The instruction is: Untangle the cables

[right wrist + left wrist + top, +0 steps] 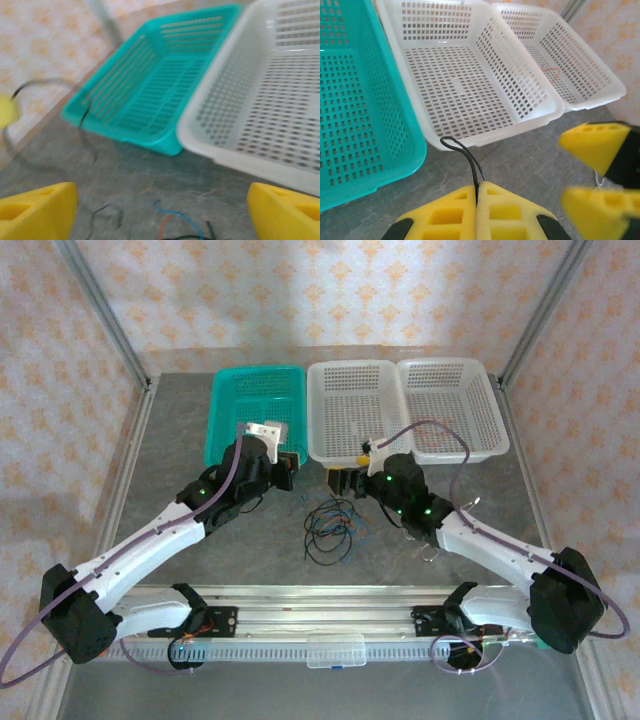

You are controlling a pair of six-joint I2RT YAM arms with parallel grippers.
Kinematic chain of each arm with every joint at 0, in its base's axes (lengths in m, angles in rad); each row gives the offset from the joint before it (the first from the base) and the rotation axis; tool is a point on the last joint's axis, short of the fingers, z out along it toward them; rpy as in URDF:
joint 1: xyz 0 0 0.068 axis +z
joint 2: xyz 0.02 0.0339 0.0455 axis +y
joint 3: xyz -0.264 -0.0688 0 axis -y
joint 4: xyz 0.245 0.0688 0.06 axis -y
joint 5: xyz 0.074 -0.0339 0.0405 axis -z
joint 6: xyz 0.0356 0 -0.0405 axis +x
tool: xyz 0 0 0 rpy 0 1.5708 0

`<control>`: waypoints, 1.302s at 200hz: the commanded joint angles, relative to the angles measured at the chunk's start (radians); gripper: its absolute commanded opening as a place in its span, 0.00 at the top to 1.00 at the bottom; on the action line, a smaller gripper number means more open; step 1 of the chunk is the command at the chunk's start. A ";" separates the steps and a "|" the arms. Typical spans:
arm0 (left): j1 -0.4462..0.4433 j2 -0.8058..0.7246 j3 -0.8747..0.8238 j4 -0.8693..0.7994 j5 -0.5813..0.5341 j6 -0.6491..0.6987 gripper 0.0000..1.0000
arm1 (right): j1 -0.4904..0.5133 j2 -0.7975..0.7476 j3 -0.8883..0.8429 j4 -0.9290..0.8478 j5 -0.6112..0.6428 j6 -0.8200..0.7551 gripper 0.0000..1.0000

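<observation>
The teal basket [258, 369] and the two white baskets [350, 365] are smooth, glossy moulded plastic. The grey surface [250, 550] looks matt and faintly mottled. The yellow fingers [450, 217] are matt plastic. The cables [328, 525] have a thin, smooth coating. The frame posts [100, 305] look like dull metal.

A teal basket [258, 400], two white baskets [350, 369], yellow fingers [445, 217], a grey table [180, 440]; cables [328, 523] black, blue and orange.
</observation>
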 commanded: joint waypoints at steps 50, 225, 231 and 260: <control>0.044 -0.037 0.076 0.061 0.061 -0.064 1.00 | 0.005 0.088 -0.003 0.210 -0.282 -0.121 0.25; 0.127 -0.072 0.193 0.093 0.112 -0.139 1.00 | 0.028 0.348 0.137 0.595 -0.205 0.205 0.63; 0.131 -0.074 0.194 0.094 0.106 -0.143 1.00 | 0.028 0.348 0.137 0.590 -0.196 0.208 0.67; 0.166 -0.083 0.199 0.116 0.114 -0.174 1.00 | 0.028 0.345 0.130 0.566 -0.154 0.215 0.83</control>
